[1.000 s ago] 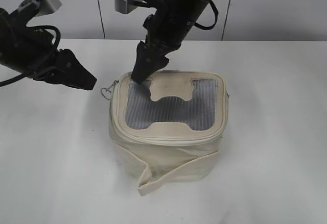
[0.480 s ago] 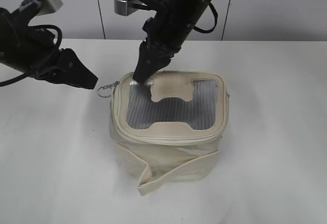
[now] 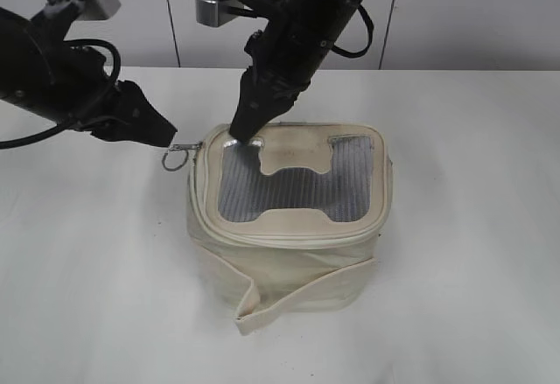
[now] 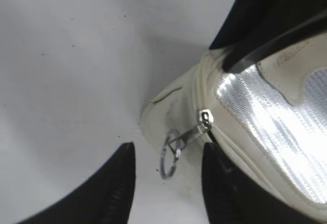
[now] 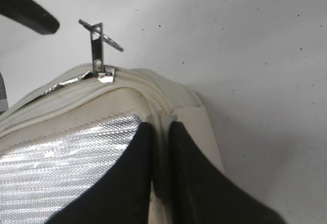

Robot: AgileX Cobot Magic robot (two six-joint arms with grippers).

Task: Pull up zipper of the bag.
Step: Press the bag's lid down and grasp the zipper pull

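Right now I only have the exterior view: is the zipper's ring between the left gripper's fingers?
Observer: Yes. The left wrist view shows the ring between the open left gripper fingers, touching neither.
Operator: Is the right gripper pinching or just pressing?
Observer: Pinching. The right wrist view shows the right gripper closed on a ridge of the bag rim.
Operator: Where's the slider?
Observer: The slider sits at the zipper corner, with its pull tab sticking out.

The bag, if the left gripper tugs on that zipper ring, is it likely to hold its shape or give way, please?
Probably give: the bag is soft fabric, creased and sagging at its front. It looks light, so it may slide or tip toward the pull, unless the right gripper pinching its top corner pins it. The ring dangles loosely, so it may swing.
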